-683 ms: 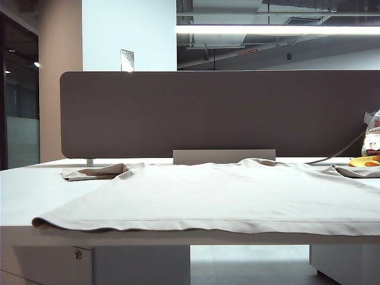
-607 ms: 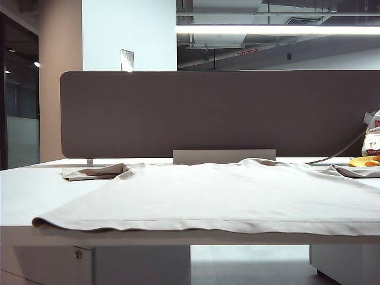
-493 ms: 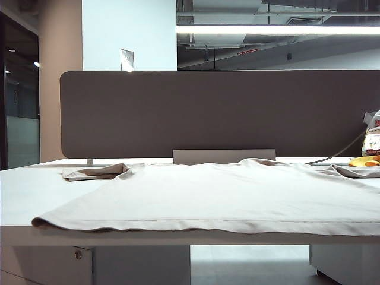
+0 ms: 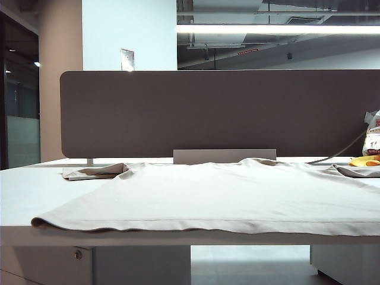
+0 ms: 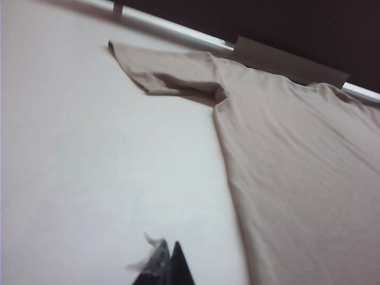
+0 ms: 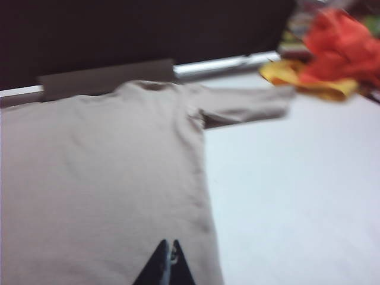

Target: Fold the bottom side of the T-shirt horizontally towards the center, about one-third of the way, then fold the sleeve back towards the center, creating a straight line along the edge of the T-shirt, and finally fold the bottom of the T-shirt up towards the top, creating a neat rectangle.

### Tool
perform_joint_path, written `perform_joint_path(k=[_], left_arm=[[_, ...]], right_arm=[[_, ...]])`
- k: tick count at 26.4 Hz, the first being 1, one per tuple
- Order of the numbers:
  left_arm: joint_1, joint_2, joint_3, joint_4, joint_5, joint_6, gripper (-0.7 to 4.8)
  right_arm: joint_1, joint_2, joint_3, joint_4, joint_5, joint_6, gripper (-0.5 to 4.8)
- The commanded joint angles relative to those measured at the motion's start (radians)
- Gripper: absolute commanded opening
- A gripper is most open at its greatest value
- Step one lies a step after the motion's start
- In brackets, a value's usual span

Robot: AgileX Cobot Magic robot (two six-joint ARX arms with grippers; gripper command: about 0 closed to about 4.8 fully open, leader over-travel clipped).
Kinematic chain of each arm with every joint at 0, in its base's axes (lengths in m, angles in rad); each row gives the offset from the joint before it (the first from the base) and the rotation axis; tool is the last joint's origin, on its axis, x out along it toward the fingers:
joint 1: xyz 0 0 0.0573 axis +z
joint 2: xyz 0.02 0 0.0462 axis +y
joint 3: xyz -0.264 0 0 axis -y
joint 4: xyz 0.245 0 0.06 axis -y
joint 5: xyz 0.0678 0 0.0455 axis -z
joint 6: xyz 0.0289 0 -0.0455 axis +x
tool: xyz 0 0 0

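The beige T-shirt [image 4: 225,193] lies flat across the white table [image 4: 35,190], its bottom hem [image 4: 196,227] along the near edge and a sleeve [image 4: 95,172] spread at each side. Neither arm shows in the exterior view. In the left wrist view my left gripper [image 5: 168,248] is shut, held over bare table beside the T-shirt [image 5: 297,160], short of its left sleeve [image 5: 166,74]. My right gripper [image 6: 169,244] is shut with nothing in it, above the T-shirt [image 6: 101,172] near its side edge; the right sleeve [image 6: 246,107] lies further on.
A dark grey partition [image 4: 219,113] stands along the table's far edge, with a small grey block [image 4: 224,156] at its foot. Yellow and red packaged items [image 6: 326,56] sit at the far right corner. Bare table [image 6: 297,190] stretches to the right of the shirt.
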Motion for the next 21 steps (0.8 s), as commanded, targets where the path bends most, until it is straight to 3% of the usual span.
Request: perform_joint_path(k=[1,6,11,17,21], left_arm=[[-0.002,0.014,0.002,-0.018,0.05,-0.027,-0.05],[-0.056,0.069,0.02,-0.018,0.064,-0.04,-0.05],[-0.144,0.165,0.081,-0.01,0.01,-0.037,-0.05],[-0.167,0.36,0.11,0.052,0.054,-0.064,-0.05],[-0.167,0.562,0.143,0.165,0.107,-0.063,-0.05]], right_arm=[[0.0,0.061,0.042,-0.027,0.014,0.036,-0.05],[-0.001,0.329,0.175,-0.02,0.063,0.043,-0.05],[-0.001,0.565,0.304,-0.015,0.055,0.133,-0.05],[-0.005,0.668,0.33,-0.008,0.04,0.195,-0.05],[-0.067,0.672,0.33,-0.031,-0.068,0.201,-0.05]])
